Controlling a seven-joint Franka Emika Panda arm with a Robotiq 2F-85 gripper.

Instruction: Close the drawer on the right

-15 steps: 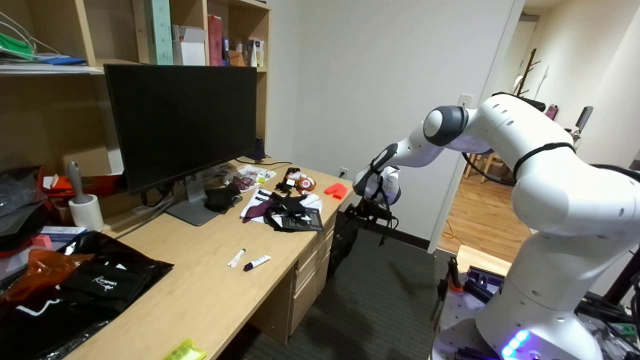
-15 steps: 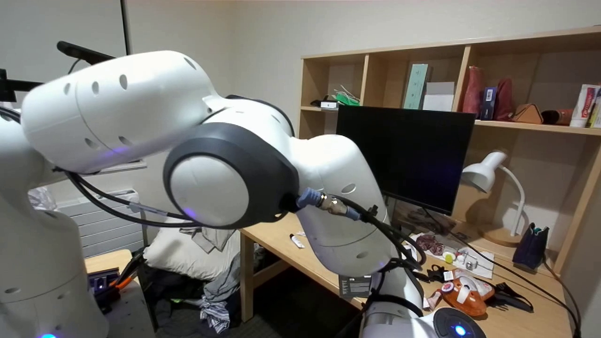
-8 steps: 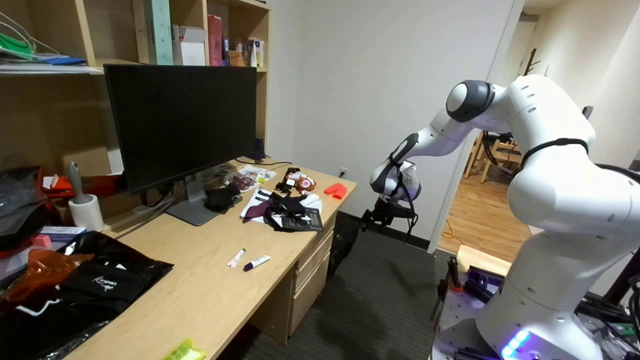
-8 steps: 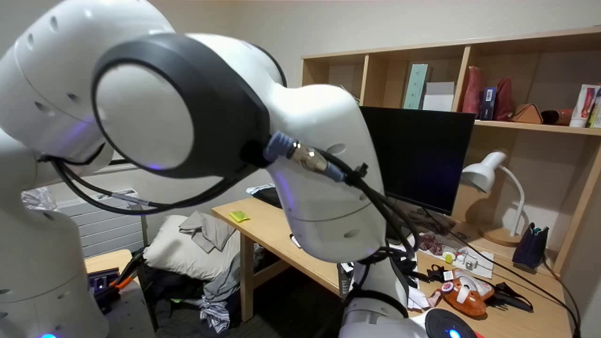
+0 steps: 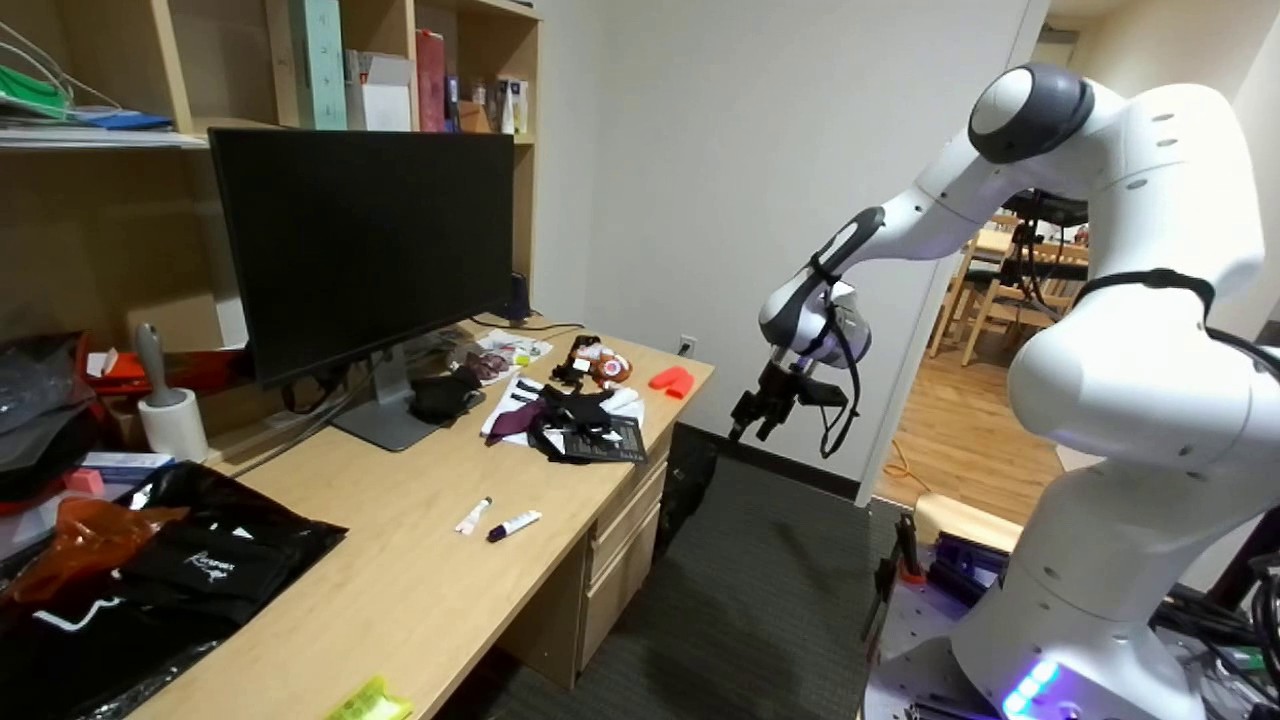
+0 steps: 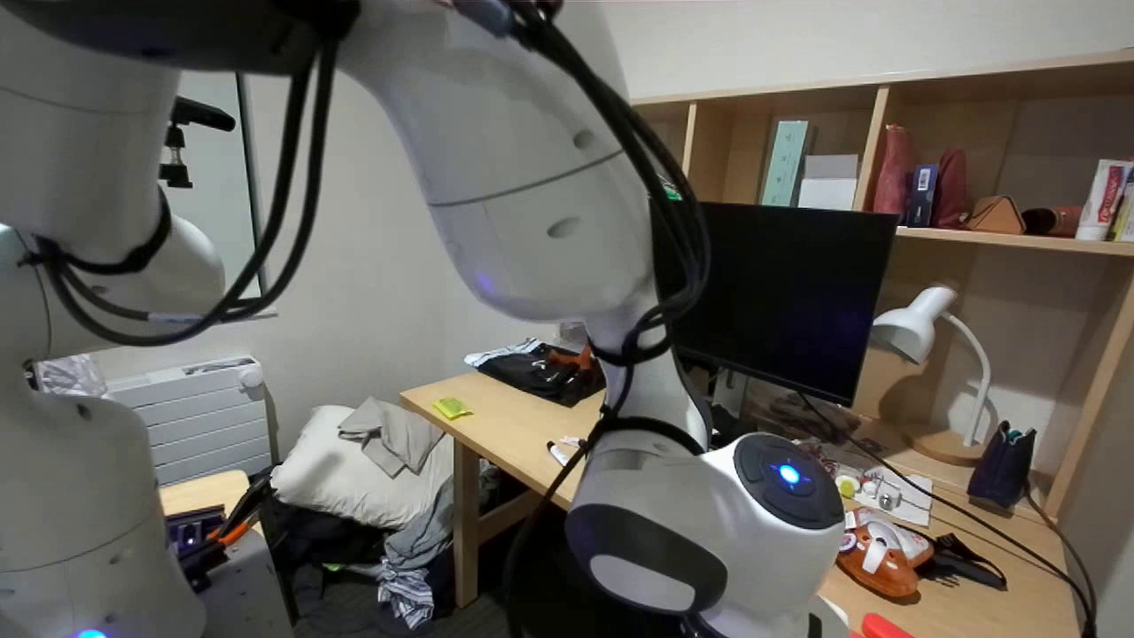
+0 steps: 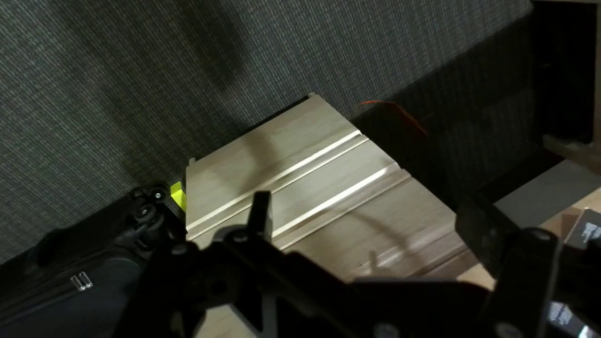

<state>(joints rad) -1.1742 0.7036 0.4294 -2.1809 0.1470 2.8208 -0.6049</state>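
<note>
Arm [image 5: 1110,380] now higher; fingers [image 7: 259,210] wide apart; black bag [image 7: 108,286] just beside wood pedestal [image 7: 324,171]; upright tube [image 6: 1102,199] reads "Colgate".

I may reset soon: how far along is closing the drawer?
Seemingly done: no drawer visibly juts from the desk; its cabinet fronts look flush. In hand: nothing gripped; the open gripper hangs clear. Left: perhaps a closer check, since it partly blocks the wrist view.

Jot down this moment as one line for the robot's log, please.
Tool: open, holding nothing, apart from the desk | Pedestal drawer fronts: appear shut | Monitor: screen dark
</note>
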